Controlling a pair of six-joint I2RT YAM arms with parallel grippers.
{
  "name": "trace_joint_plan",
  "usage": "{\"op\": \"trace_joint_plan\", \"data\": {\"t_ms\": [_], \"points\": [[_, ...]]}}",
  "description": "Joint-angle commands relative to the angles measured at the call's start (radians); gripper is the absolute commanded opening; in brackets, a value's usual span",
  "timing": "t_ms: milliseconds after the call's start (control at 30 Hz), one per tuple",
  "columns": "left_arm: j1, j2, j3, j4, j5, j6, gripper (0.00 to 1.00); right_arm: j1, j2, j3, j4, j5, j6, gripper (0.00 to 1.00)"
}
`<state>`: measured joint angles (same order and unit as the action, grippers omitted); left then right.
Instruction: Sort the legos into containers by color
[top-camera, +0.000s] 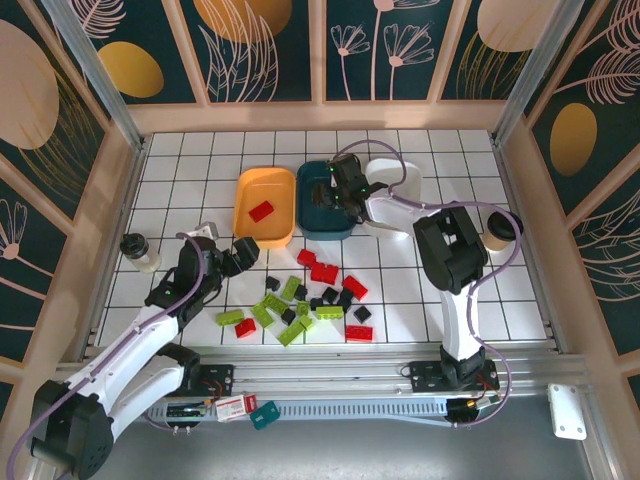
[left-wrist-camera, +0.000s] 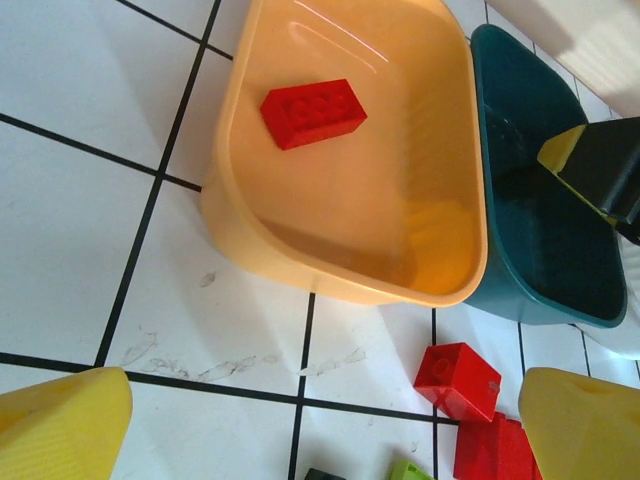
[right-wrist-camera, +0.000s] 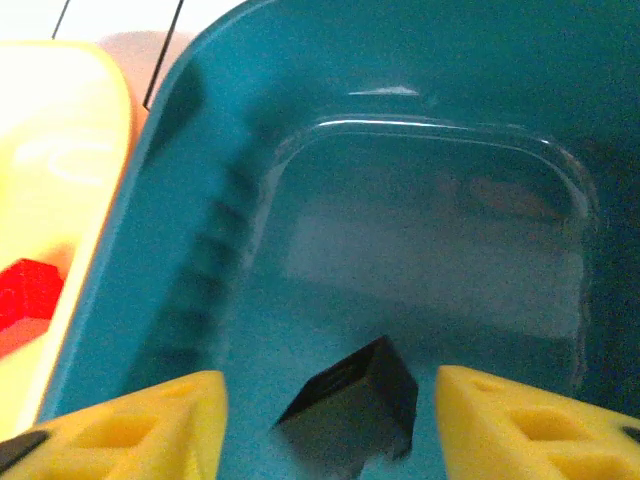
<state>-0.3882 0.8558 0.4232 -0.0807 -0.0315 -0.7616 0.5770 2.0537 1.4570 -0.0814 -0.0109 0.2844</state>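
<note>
White gridded tabletop (top-camera: 520, 290) holds a black-lidded jar at three o'clock. The right wrist view adds a black brick (right-wrist-camera: 355, 400) in the teal tub (right-wrist-camera: 420, 200) — loose between the spread fingers of the right gripper (right-wrist-camera: 330, 390) — while the left gripper (left-wrist-camera: 325, 405) is spread, empty.

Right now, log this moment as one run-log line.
right gripper open over teal tub, black brick loose between jaws | left gripper open, empty, near orange tub | orange tub holds one red brick
</note>
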Motion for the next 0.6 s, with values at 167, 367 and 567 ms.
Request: {"op": "trace_joint_plan", "data": {"t_ms": [167,367,567], "points": [[-0.002,-0.027,-0.016,-0.016,-0.005,-0.024,0.99,0.004,-0.201,-0.098,-0.024,0.004,0.013,0.65],[-0.002,-0.017,-0.02,0.011,-0.011,-0.022,0.99,0.075,-0.534,-0.484,-0.031,0.053,0.068,0.66],[-0.001,0.014,-0.03,0.046,-0.01,-0.009,0.99,0.263,-0.825,-0.773,-0.235,0.154,0.193,0.72]]}}
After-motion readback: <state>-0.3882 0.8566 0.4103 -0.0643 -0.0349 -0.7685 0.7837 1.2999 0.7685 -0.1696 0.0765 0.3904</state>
